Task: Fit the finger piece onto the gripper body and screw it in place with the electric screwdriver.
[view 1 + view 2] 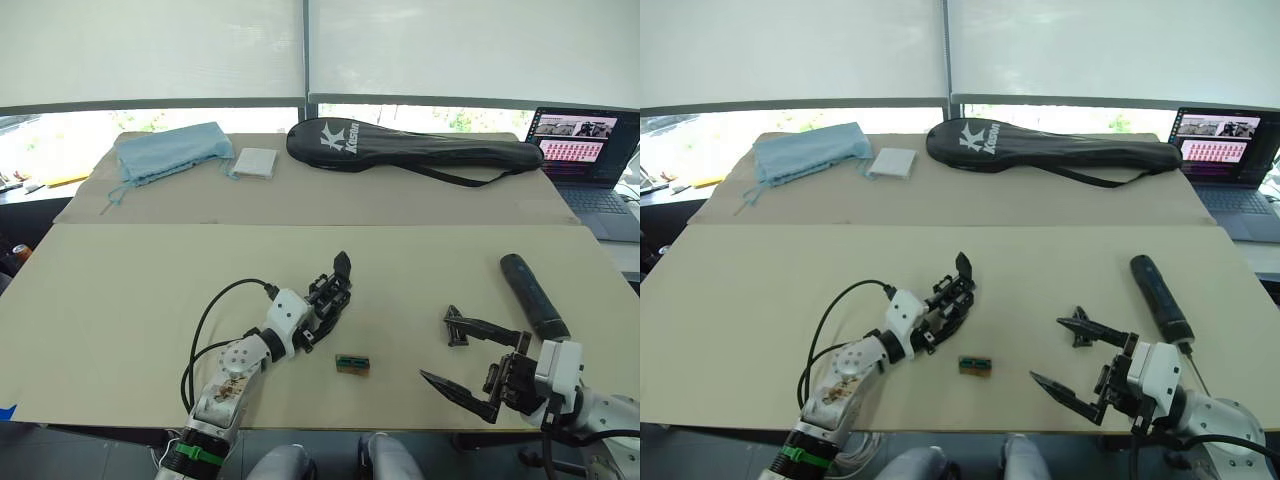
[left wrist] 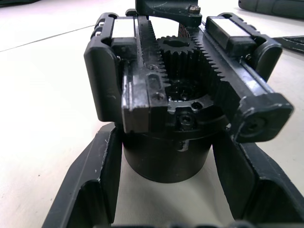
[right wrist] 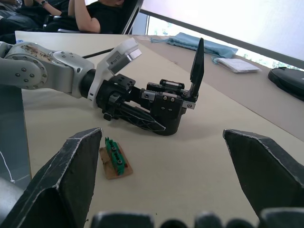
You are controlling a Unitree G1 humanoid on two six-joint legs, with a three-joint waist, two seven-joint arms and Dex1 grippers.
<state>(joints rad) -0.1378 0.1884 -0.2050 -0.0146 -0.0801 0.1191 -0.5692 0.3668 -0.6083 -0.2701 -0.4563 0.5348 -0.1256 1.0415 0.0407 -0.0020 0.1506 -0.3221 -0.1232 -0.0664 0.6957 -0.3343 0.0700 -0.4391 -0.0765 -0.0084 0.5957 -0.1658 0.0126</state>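
- My left hand (image 1: 318,318) is clamped on the gripper body (image 3: 167,103), which sits on the worktop (image 1: 120,300) with its one finger pointing up.
- My right hand (image 1: 450,360) is spread wide, holding nothing.
- The screwdriver (image 1: 532,296) lies just beyond my right hand.
- A small green part (image 1: 352,364) lies between both hands.
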